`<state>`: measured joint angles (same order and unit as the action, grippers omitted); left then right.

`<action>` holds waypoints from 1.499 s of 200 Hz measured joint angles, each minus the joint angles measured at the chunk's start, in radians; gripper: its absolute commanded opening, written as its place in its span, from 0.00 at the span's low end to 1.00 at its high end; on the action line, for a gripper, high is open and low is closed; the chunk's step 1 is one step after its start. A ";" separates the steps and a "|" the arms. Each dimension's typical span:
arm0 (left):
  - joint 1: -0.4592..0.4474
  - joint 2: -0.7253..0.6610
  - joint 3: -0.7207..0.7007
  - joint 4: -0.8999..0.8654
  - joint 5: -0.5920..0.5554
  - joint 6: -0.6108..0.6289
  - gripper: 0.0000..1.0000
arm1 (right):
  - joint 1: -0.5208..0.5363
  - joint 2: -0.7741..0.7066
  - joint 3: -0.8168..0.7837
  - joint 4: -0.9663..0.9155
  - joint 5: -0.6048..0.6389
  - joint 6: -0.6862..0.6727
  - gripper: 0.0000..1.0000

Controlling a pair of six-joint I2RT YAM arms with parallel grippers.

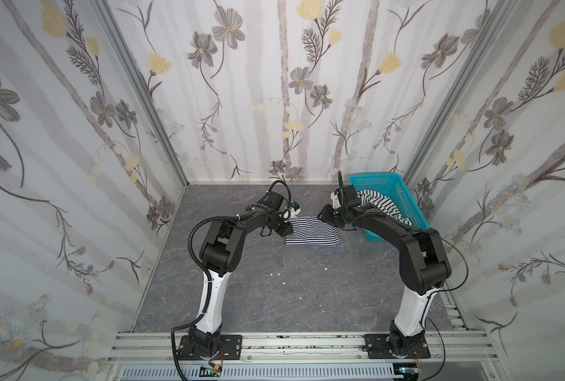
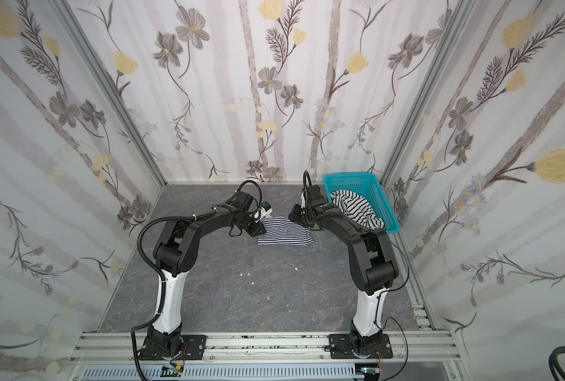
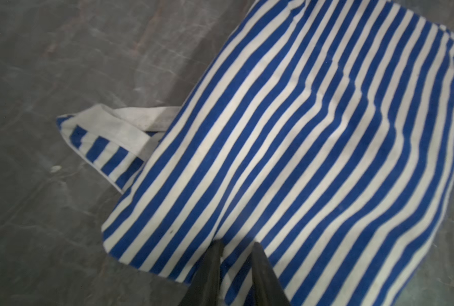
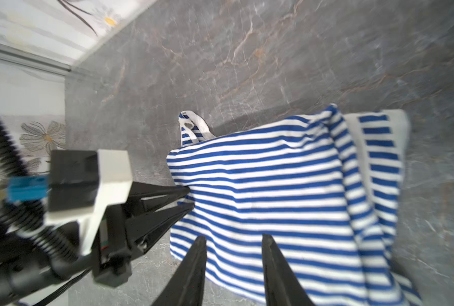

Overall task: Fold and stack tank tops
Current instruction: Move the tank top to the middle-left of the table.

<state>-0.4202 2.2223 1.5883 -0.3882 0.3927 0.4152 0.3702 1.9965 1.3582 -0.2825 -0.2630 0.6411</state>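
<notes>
Mid-fold, the left hand [image 4: 190, 197] pinches the navy-striped tank top [image 1: 311, 236] at its edge; the right hand [image 4: 234, 237], parted and empty, likely needs a fresh grip.

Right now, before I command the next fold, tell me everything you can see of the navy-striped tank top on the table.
The navy-striped tank top is soft cloth in fine navy-and-white stripes with white binding. It lies rumpled and partly folded on the grey marbled table, near the teal basket. One strap pokes out from an edge. The left gripper seems to pinch one edge; the right gripper, open, hangs over it.
</notes>
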 measured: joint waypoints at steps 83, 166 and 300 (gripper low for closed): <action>0.220 -0.189 -0.258 0.058 -0.288 0.143 0.24 | 0.003 -0.238 -0.168 0.021 0.031 0.032 0.39; 0.488 -0.432 -0.533 -0.042 -0.541 0.396 0.24 | -0.014 -0.323 -0.216 0.025 0.046 0.050 0.40; 0.200 -0.408 -0.333 -0.162 -0.302 0.150 0.30 | -0.014 -0.445 -0.307 0.055 0.042 0.060 0.41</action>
<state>-0.2199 1.8141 1.2549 -0.5503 0.0906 0.5655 0.3565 1.5513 1.0512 -0.2279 -0.2214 0.7010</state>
